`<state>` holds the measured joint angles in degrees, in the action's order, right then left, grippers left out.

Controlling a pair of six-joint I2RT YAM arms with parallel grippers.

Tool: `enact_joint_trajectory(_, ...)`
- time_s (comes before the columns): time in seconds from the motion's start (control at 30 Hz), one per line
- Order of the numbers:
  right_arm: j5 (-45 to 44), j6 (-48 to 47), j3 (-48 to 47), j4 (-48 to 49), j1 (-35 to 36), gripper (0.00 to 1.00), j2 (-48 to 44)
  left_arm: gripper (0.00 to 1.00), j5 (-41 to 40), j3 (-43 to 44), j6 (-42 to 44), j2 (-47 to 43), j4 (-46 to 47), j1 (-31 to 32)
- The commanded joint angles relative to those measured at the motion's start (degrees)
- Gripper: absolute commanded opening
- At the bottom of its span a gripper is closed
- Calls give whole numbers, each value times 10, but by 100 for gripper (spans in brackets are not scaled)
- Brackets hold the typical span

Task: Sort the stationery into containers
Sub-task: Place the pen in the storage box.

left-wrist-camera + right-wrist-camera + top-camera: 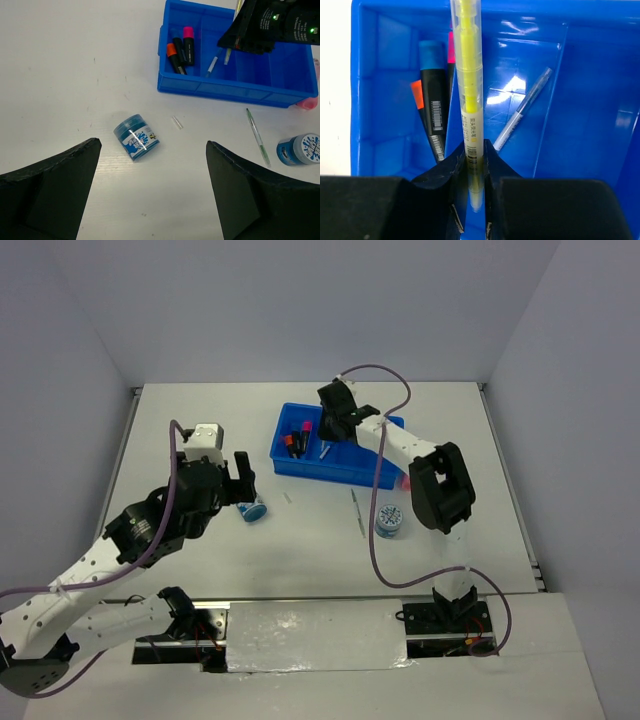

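My right gripper (pixel 475 155) is shut on a clear yellow highlighter (pixel 466 75) and holds it over the blue tray (pixel 590 100). One compartment holds black highlighters with blue (pixel 432 75), orange (pixel 417 95) and pink (pixel 451 45) caps. A pale pen (pixel 525 112) lies in the compartment beside it. My left gripper (pixel 152 144) is open above the table, just short of a blue-white roll (pixel 136 137) lying on its side. From above, the right gripper (pixel 330 430) is over the tray (pixel 300 468) and the left gripper (pixel 243 480) is beside the roll (pixel 252 510).
A second roll (pixel 389 521) stands upright near the right arm, with a thin pen (pixel 355 510) on the table to its left. A pink tube (pixel 309 103) pokes out behind the tray's corner. A tiny clear cap (pixel 177 122) lies between roll and tray.
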<state>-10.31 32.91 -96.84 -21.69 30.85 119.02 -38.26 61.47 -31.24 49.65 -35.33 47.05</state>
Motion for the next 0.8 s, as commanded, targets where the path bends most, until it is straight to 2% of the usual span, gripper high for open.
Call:
enact_joint_trajectory(0.0, -5, 23, -14, 4, -3, 13, -12, 99, 13, -1, 16, -10, 13, -3)
enact_joint_trajectory(0.23, 12, 34, 16, 14, -2, 23, -20, 99, 27, -12, 15, -3, 21, -3)
enact_joint_trajectory(0.33, 13, 37, 30, 15, -1, 30, -31, 99, 24, -12, 14, -6, 19, -3)
enact_joint_trajectory(0.43, 13, 33, 47, 25, -1, 44, -49, 99, 29, -14, 16, -10, 21, -3)
enact_joint_trajectory(0.47, 13, 31, 48, 25, -1, 56, -55, 99, 32, -14, 18, -10, 21, -2)
enact_joint_trajectory(0.53, 9, 23, 48, 22, 0, 69, -70, 99, 41, -12, 17, -5, 19, -2)
enact_joint_trajectory(0.77, -9, -25, 56, 8, 0, 68, -192, 99, 37, -10, 6, 4, 18, -3)
